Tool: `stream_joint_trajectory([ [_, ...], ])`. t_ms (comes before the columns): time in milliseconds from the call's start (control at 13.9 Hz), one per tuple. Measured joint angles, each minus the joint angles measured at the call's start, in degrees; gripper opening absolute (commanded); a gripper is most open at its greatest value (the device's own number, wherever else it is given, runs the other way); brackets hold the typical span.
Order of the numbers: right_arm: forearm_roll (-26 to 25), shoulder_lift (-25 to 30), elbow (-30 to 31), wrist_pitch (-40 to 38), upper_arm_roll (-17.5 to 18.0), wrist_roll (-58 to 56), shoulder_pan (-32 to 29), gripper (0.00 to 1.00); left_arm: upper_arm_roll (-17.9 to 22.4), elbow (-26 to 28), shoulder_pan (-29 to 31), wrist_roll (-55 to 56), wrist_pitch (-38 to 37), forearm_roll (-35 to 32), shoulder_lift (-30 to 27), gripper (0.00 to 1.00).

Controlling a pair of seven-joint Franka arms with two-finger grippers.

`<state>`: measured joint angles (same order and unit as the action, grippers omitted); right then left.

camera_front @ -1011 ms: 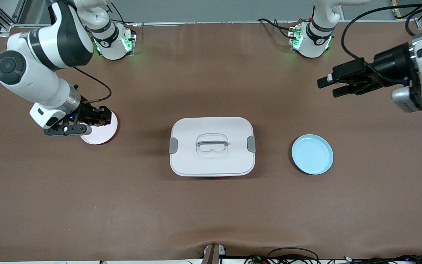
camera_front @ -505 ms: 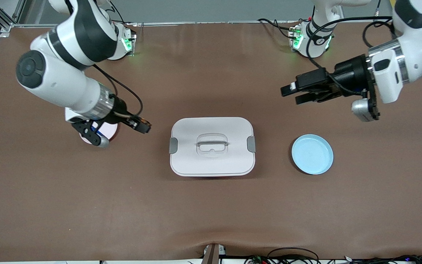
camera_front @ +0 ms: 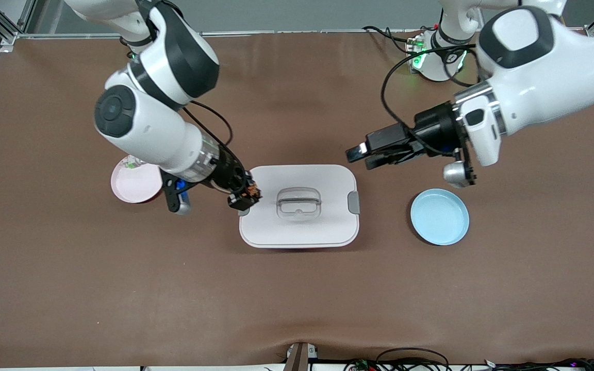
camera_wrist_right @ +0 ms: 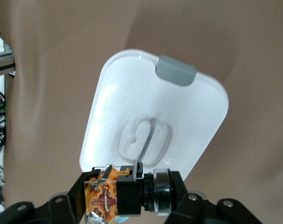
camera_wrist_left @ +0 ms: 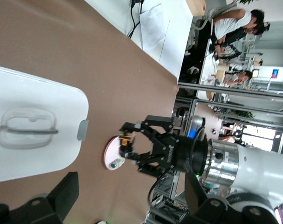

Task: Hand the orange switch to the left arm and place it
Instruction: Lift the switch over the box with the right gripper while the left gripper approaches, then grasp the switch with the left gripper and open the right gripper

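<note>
Two plates flank the lidded box (camera_front: 298, 205): the pink plate (camera_front: 134, 183) carries a small green-and-clear part (camera_front: 131, 164), the blue plate (camera_front: 439, 216) shows nothing on it. Only the right wrist view shows the orange switch (camera_wrist_right: 114, 196) plainly, lying sideways between the clenched fingers of the right gripper (camera_front: 246, 194), over the box's edge toward the right arm's end. Left gripper (camera_front: 365, 156) hangs released over the table beside the box.

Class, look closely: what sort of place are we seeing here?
Probably a robotics lab: two arms bolted to a brown-covered table, loose cables along its edge, and metal framing with people at desks in the left wrist view.
</note>
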<state>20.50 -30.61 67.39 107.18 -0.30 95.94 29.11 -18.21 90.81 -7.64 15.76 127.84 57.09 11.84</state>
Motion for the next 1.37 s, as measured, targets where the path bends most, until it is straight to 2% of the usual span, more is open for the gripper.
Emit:
stream_joint_trajectory([
  [217,4.0,-4.5,-5.1,1.9,0.5,9.0,0.6,0.0,-2.7,0.1,-1.3,-0.4,6.6,0.3,3.5,1.0],
  [433,6.2,-5.7,-6.9,4.7,0.9,14.4,0.9,0.0,-2.7,0.8,-2.9,-6.1,7.3,0.3,5.7,1.0],
  [1011,6.3,-6.1,-8.6,7.9,1.1,19.7,3.6,0.0,-2.8,1.8,-4.7,-16.9,9.2,0.3,9.8,1.0],
  [1372,6.3,-6.1,-9.5,8.0,1.5,21.0,3.7,0.0,-2.8,1.8,-4.8,-18.4,10.6,0.3,10.8,1.0],
])
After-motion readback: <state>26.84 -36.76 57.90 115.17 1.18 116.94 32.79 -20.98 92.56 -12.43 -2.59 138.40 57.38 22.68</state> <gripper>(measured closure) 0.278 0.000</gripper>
